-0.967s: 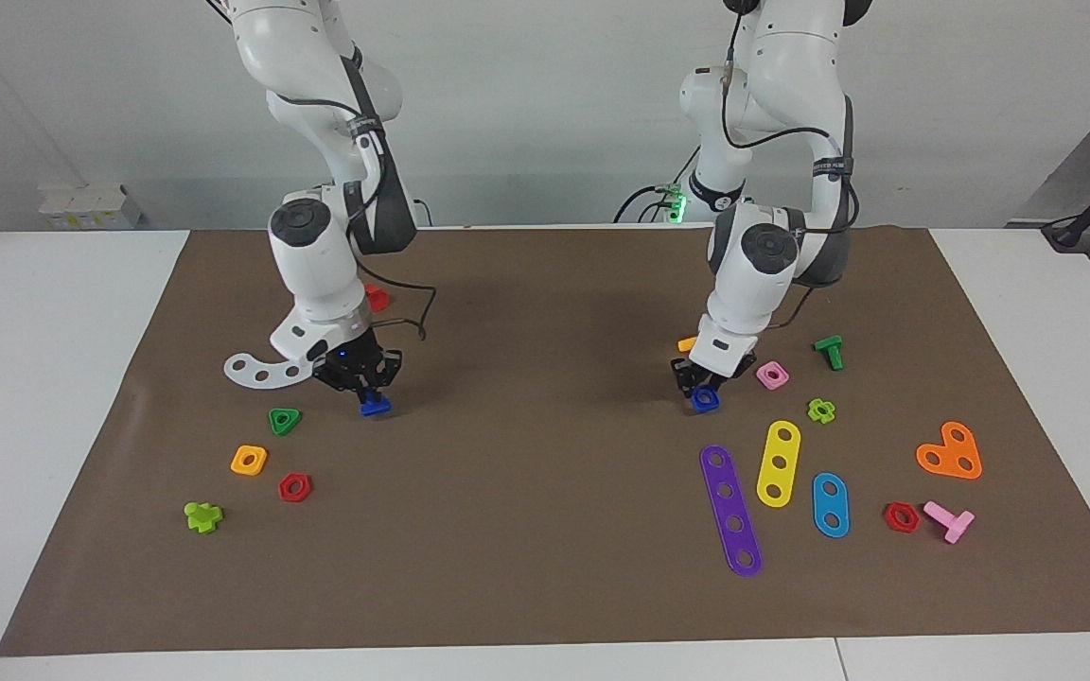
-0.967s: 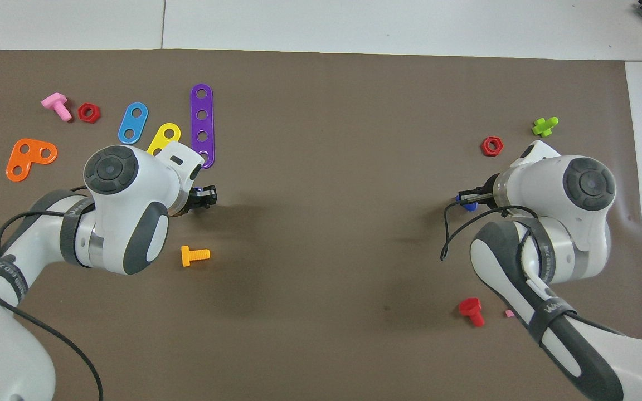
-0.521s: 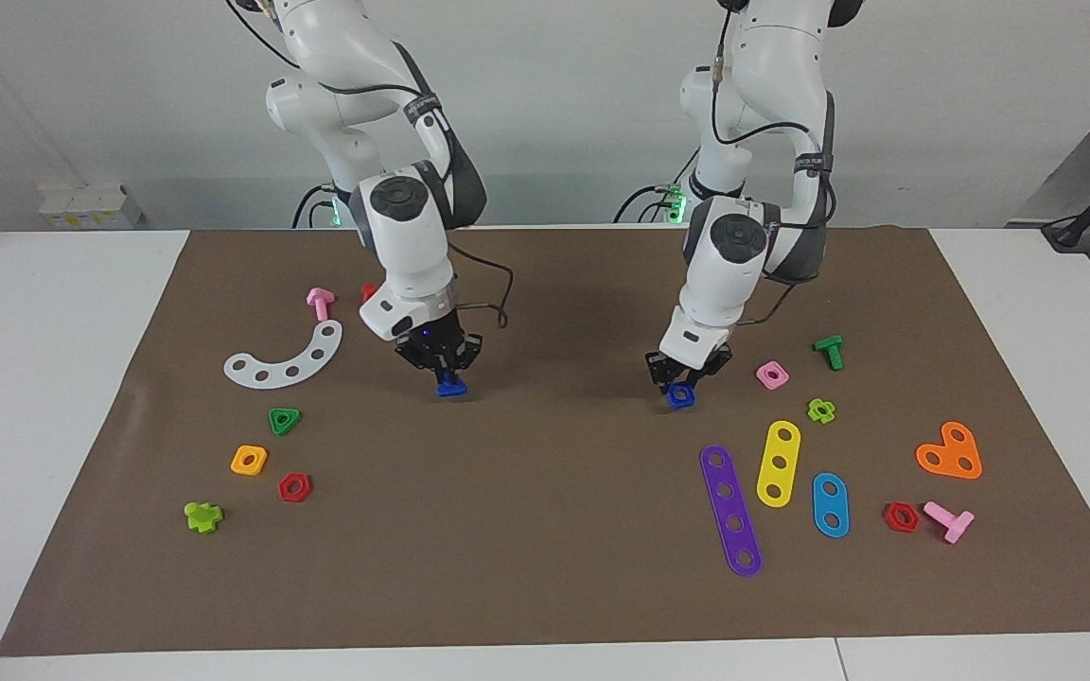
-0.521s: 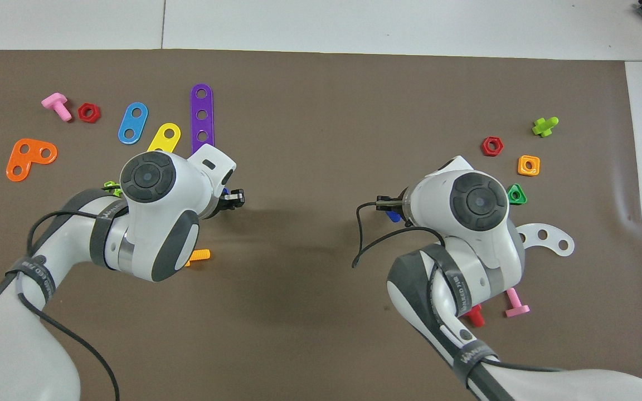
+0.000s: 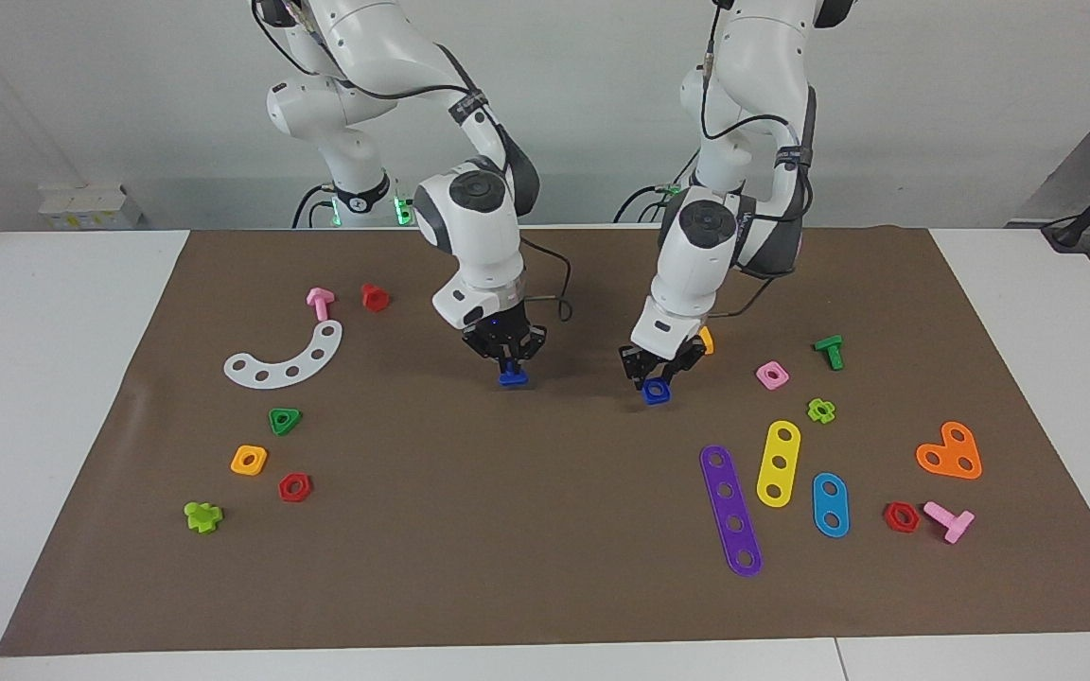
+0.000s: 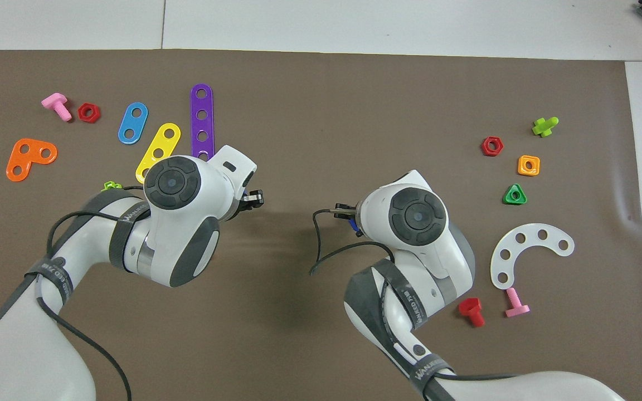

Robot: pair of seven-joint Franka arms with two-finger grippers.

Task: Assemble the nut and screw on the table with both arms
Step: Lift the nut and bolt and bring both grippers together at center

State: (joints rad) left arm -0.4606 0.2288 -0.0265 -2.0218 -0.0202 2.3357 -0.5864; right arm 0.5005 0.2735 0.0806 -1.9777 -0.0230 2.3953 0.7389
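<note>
My left gripper (image 5: 656, 383) clamped on the blue square nut (image 5: 656, 392), hole tilted toward the camera across the table, my right gripper (image 5: 510, 367) pinching the blue screw (image 5: 511, 377), triangular head down, stem upright between fingers, both over the brown mat (image 5: 545, 530) mid-table, 2 parts apart.

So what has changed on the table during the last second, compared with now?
Both arms carried their parts toward the middle of the mat. The right pincer, shut on the blue screw, moved away from the white curved strip. The left pincer, shut on the blue nut, moved away from the pink nut. No loose part moved.
</note>
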